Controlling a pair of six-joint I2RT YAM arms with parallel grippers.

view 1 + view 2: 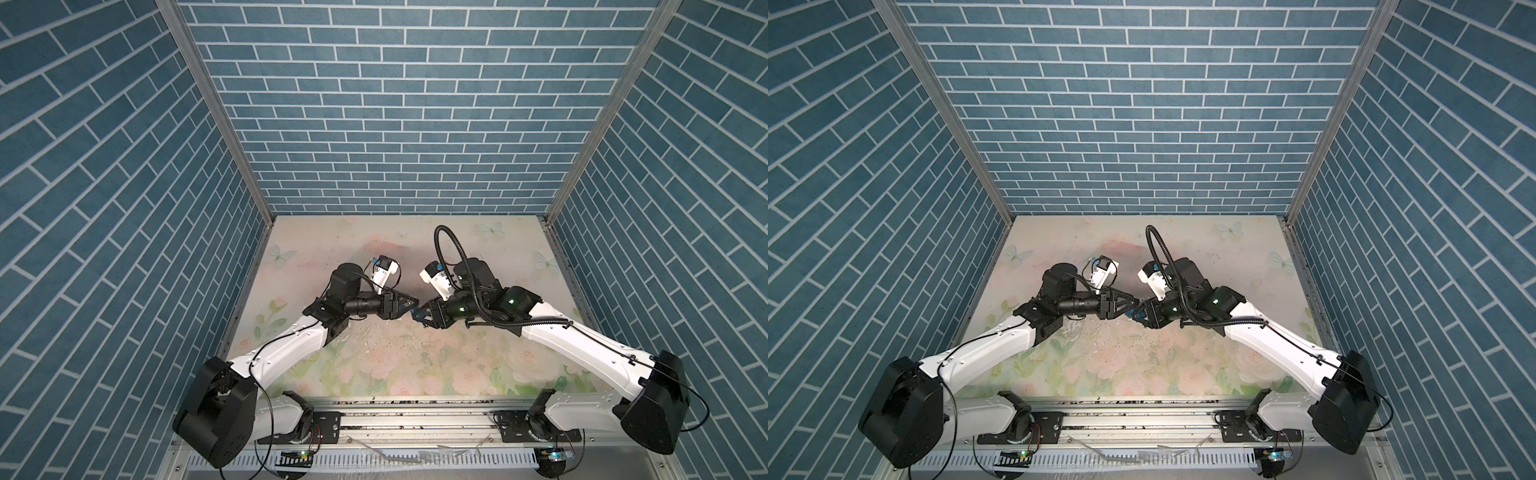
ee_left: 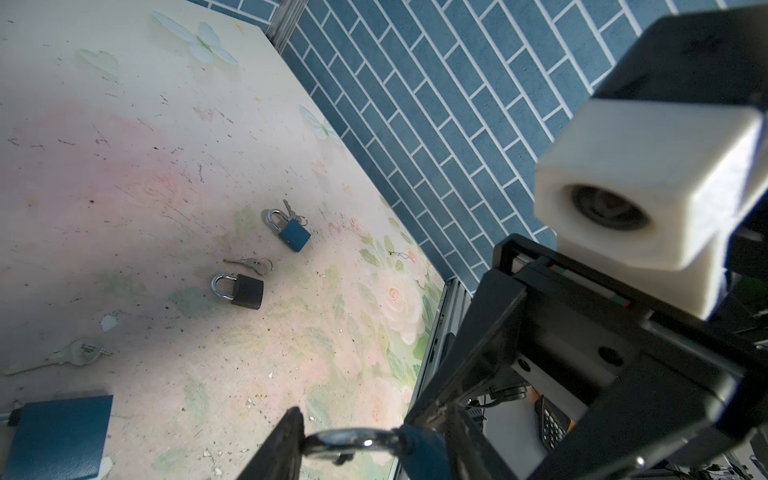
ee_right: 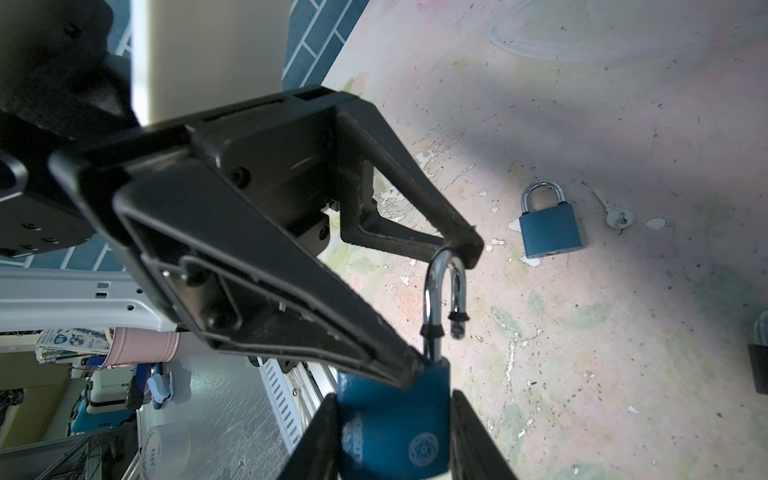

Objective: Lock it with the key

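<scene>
While the right gripper (image 3: 392, 401) is clamped on the body of the blue padlock (image 3: 386, 444), held above the floral table (image 3: 623, 374), the left gripper (image 3: 442, 313) has its jaws apart, straddling the raised, unlatched shackle (image 3: 432, 282). A second padlock (image 3: 550, 228) and a key (image 3: 614, 212) lie near each other on the table.

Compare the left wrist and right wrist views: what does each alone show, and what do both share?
Left wrist only: a far blue padlock with ringed keys, and the right arm's white camera. Right wrist only: the emblem on the held padlock, the gap at the free end of its shackle, a pink cup. Both: that shackle, a nearer blue padlock lying by a loose key, the floral table.
</scene>
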